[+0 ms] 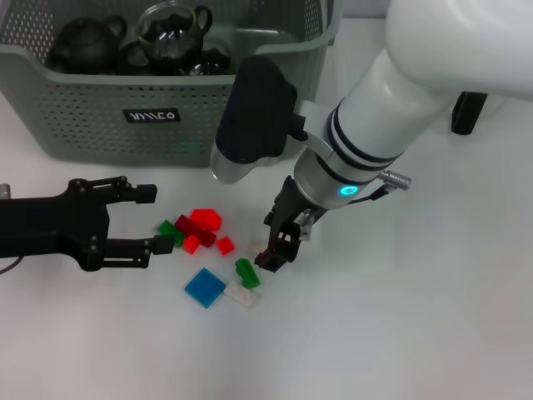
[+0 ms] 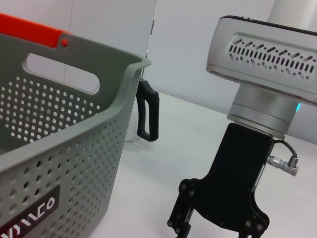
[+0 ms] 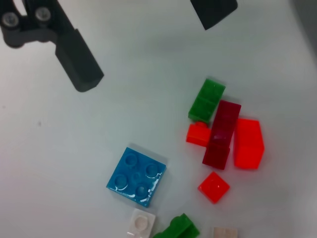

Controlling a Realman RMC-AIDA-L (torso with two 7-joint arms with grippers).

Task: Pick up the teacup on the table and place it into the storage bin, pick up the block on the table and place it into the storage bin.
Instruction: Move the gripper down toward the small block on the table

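The grey-green storage bin (image 1: 92, 108) stands at the back left and also shows in the left wrist view (image 2: 74, 163). A dark teapot (image 1: 83, 42), a glass teapot (image 1: 171, 29) and dark cups (image 1: 208, 60) lie inside it. No teacup shows on the table. Loose blocks lie in front of the bin: a red cluster (image 1: 201, 227), a blue plate (image 1: 205, 287), a white block (image 1: 241, 295) and a green block (image 1: 246, 272). My right gripper (image 1: 276, 257) points down just right of the green block. My left gripper (image 1: 150, 218) is open and empty, left of the red cluster.
A small green block (image 1: 166, 227) lies between the left gripper's fingers (image 1: 158, 243) and the red cluster. A pale block (image 1: 256, 247) lies by the right gripper. A black object (image 1: 469, 112) stands at the back right. My right arm hangs over the bin's right corner.
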